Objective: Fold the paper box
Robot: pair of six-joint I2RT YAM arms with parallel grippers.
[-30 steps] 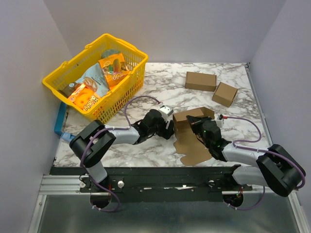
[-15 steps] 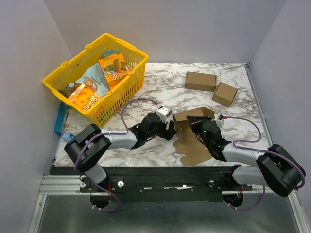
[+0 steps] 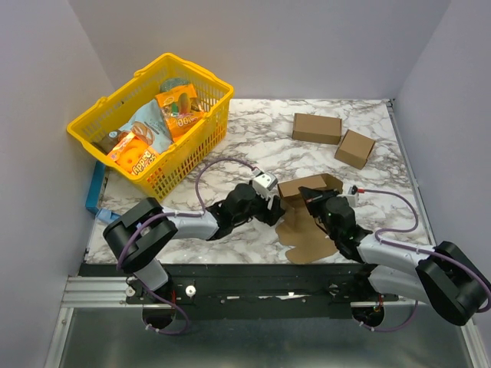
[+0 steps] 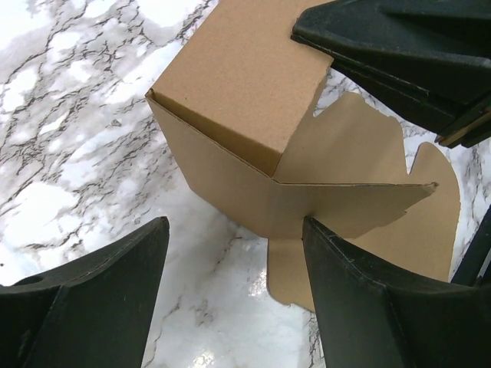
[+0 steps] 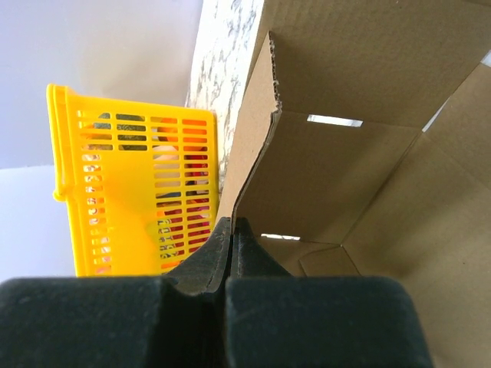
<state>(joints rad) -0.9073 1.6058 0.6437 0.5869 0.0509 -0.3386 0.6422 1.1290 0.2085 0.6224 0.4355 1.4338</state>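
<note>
**Right of the yellow basket [image 3: 149,126], toward my bases: paper box [image 3: 307,222], half folded**

My right gripper [image 5: 232,230] pinches one raised wall of the box tight. My left gripper [image 4: 230,253], on the box's basket side, hangs spread wide at a corner.

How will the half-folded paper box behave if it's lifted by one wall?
Probably light: the paper box is thin cardboard. Held only where the right gripper pinches one wall, its loose flaps would likely droop and hinge at the creases. On the glossy marble table it may slide easily when pushed.
</note>
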